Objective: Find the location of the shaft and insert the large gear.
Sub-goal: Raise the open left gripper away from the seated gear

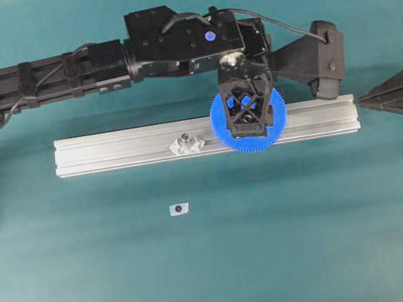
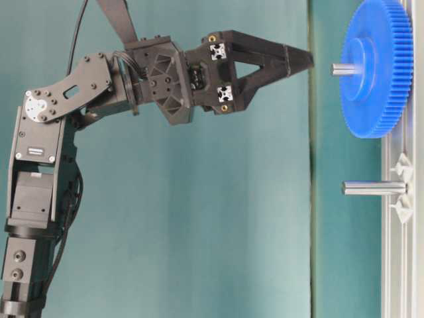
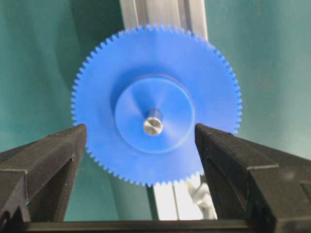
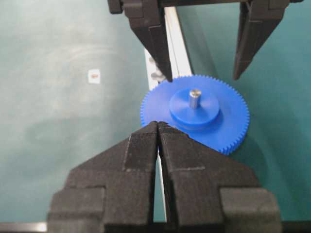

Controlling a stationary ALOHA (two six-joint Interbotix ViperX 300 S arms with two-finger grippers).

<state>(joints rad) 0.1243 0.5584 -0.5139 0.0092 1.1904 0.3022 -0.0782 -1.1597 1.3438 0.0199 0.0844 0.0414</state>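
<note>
Left gripper (image 1: pixel 248 117) stands with its jaws wide apart and holds nothing; in the left wrist view its two black fingers (image 3: pixel 46 165) flank the large gear's hub on either side, their tips overlapping the rim in the view. In the table-level view the fingertips sit apart from the gear face, with a visible gap between them and the pin end.

The large gear is seated on a slim silvery pin, the shaft (image 3: pixel 153 125), whose polished end protrudes through the raised round hub at the gear's centre. The gear lies flat against the aluminium rail (image 1: pixel 124 148) near the rail's right portion in the overhead view, and its toothed rim overhangs both long edges of the rail. In the right wrist view the gear (image 4: pixel 194 116) shows the same seating, with the pin standing upright out of the hub.

A second silvery pin with clear mounts (image 1: pixel 187 145) stands on the rail to the left of the gear in the overhead view, well apart from it and bare. In the table-level view this pin (image 2: pixel 374 188) projects from the rail just below the gear.

Right gripper (image 4: pixel 159 127) is closed with its fingertips meeting and nothing between them; it sits at the right edge of the overhead view, off the end of the rail.

A small white tag with a dark spot (image 1: pixel 179 209) lies on the teal table surface (image 1: pixel 91 276) in front of the rail, apart from everything else.
</note>
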